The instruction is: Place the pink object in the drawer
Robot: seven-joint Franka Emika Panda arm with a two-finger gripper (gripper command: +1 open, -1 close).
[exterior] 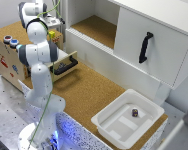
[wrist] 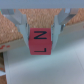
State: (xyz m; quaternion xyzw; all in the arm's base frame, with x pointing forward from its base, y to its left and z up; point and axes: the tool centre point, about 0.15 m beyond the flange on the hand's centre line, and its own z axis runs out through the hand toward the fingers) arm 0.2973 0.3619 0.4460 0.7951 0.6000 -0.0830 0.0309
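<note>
The cork-topped desk has a grainy brown surface that runs from the wooden cabinet at its far-left corner to the tub at its near-right corner, and its speckled pale front edge shows under the arm. Along its back edge stands a large white cabinet with a smooth flat door carrying 1 curved black handle; the cabinet's top and right side are cut off by the frame. The white Franka arm, made of rounded glossy segments, rises from a round base at the near-left corner and bends over the far-left corner, hiding most of what lies behind it. There sits a light plywood box cabinet with stickers on its face and 3 small round caps on top. Its small plywood drawer, with a black bar handle on the front, is pulled out; the arm covers part of its interior. A white rectangular plastic tub at the near-right corner holds 1 tiny dark object, too small to identify. In the wrist view the gripper, with translucent grey fingers, is closed part-way around a pink cube marked with black letter-like strokes, held above cork and a blurred pale surface. The gripper itself is hidden in the exterior view.
</note>
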